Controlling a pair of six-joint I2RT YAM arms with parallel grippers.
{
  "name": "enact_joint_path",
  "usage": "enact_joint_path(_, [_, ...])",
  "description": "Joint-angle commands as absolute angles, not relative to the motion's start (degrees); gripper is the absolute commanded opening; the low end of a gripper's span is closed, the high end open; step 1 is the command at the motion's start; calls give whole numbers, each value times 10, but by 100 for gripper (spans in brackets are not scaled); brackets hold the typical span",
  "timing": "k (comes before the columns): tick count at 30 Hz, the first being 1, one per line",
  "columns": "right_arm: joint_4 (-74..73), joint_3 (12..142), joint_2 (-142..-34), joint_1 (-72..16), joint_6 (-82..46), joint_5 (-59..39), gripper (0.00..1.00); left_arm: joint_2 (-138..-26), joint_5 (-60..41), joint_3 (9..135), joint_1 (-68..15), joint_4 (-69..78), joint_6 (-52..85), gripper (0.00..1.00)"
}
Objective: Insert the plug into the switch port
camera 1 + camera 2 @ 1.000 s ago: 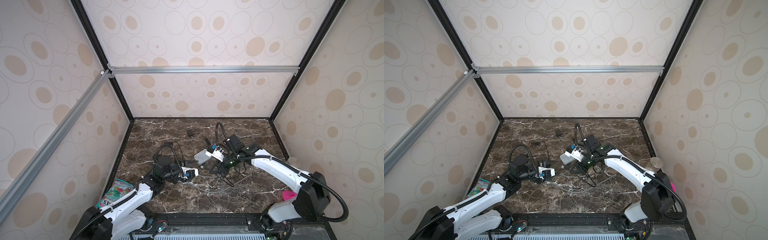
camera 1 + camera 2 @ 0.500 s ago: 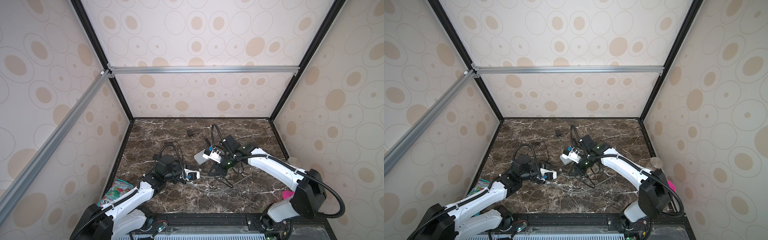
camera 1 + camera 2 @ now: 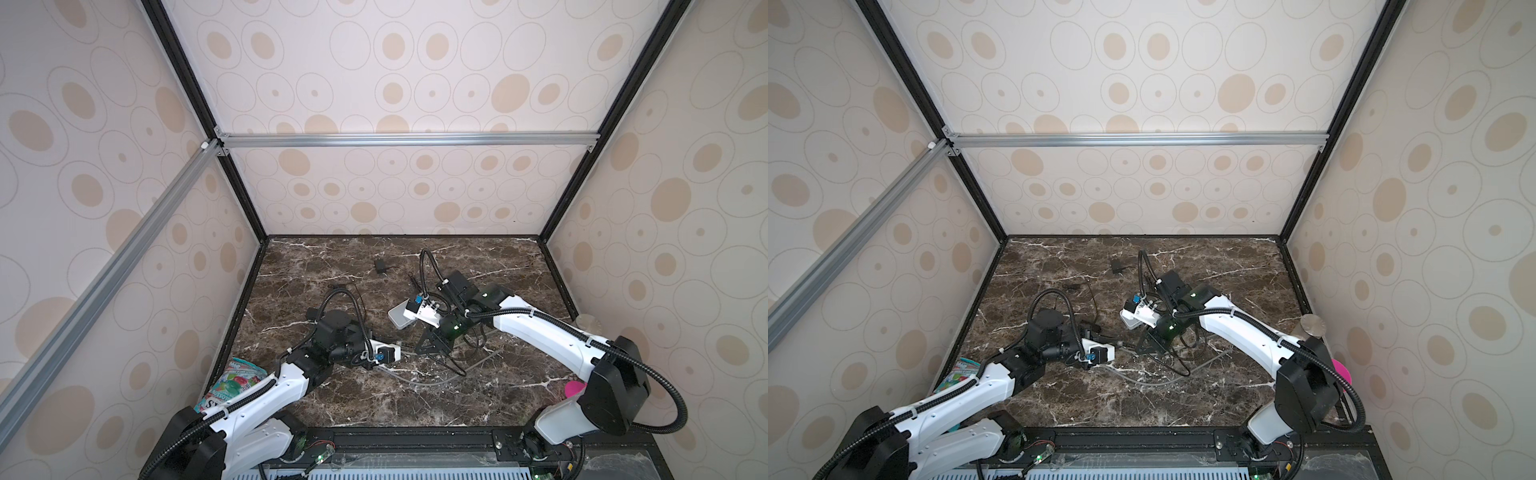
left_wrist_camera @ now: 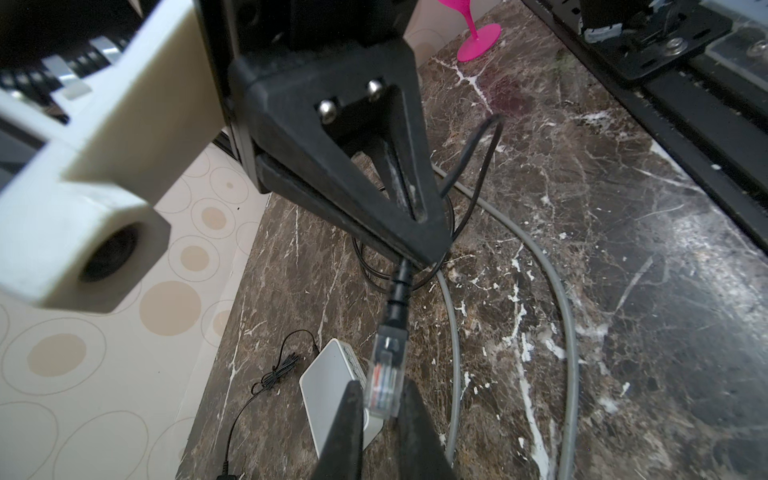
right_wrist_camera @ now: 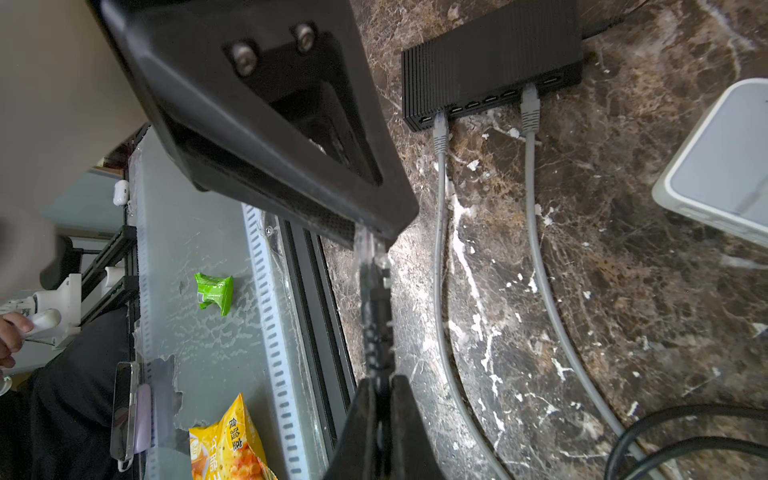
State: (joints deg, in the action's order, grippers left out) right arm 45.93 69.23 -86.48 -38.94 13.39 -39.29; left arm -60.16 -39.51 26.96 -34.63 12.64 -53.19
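We see a dark brown marble-patterned surface (image 3: pixel 478 399) carrying everything; near its middle lies a flat white rectangular box (image 3: pixel 400 320); in the right wrist view a black ribbed rectangular switch (image 5: pixel 490 54) rests on the surface with two grey cables (image 5: pixel 440 216) seated in its row of ports, the white box near it; the two claws face each other tip to tip above the surface; the right claw is clenched on the black cable (image 4: pixel 399 286) just behind its connector; the left claw is grasping the clear plastic plug (image 4: pixel 382 374) at that cable's end, pinching its front part; so we find the plug held in the air between both claws, apart from the switch and outside its ports.
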Motion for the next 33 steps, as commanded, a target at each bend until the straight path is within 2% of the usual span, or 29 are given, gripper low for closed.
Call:
enact_joint_path(1, [471,707,-870,-394,145,-388,10,-604,-400,296,-351,114,-549,12])
enact_joint_path(2, [470,707,-870,-394,143,-384,12,-605,-399,296,-351,113,-549,12])
enact_joint_path(4, [464,705,-868,-394,139,-375,28,-605,-401,297,-352,111,-548,12])
enact_joint_path(7, [441,695,-849,-394,126,-340,42,-606,-402,301,-352,105,-546,12])
enact_joint_path(11, [391,661,-786,-398,141,-304,46,-615,-408,319,-353,76,-542,5])
enact_joint_path(16, [232,533,-658,-442,212,-189,45,-628,-427,337,-353,62,-525,6])
enact_joint_path(19, [129,447,-586,-443,239,-165,62,-630,-441,338,-352,63,-512,8])
enact_joint_path(22, [87,404,-553,-445,260,-176,87,-628,-450,337,-353,62,-506,8])
enact_joint_path(23, [80,399,-550,-445,253,-177,99,-628,-452,337,-352,62,-505,8])
enact_joint_path(29, [47,393,-554,-448,228,-201,99,-626,-459,337,-353,71,-500,8])
enact_joint_path(33, [56,412,-576,-449,229,-222,84,-629,-469,341,-353,67,-476,9])
